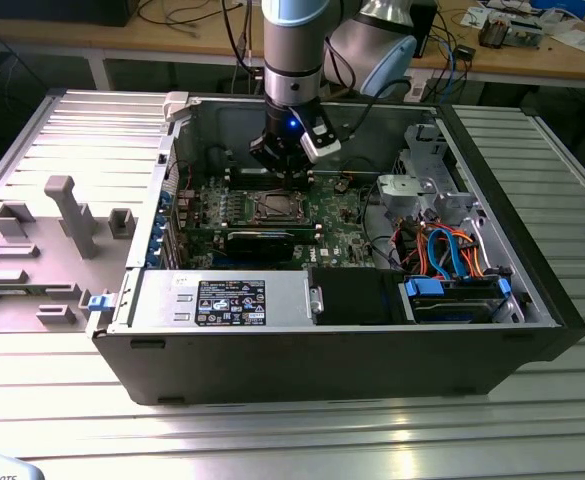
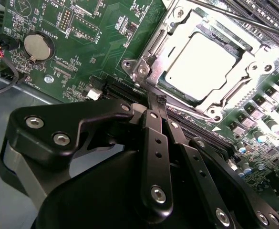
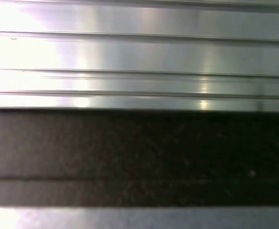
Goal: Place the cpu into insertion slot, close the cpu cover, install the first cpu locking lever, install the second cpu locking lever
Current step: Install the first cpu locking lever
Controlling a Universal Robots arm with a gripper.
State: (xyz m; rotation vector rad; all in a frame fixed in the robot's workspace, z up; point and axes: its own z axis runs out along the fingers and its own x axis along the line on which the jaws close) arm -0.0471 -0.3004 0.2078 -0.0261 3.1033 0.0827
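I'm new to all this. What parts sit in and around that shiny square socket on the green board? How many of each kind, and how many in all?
cpu, silver top, seated in the socket: 1
cpu cover, metal frame lying around it: 1
round coin battery: 1
long black expansion card: 1
Total: 4

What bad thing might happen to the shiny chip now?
The pincer sits right by a corner of the cpu cover, so a slip might scrape the green board. The cpu shows through that cover's window, and a hard push there might scratch or squash it.
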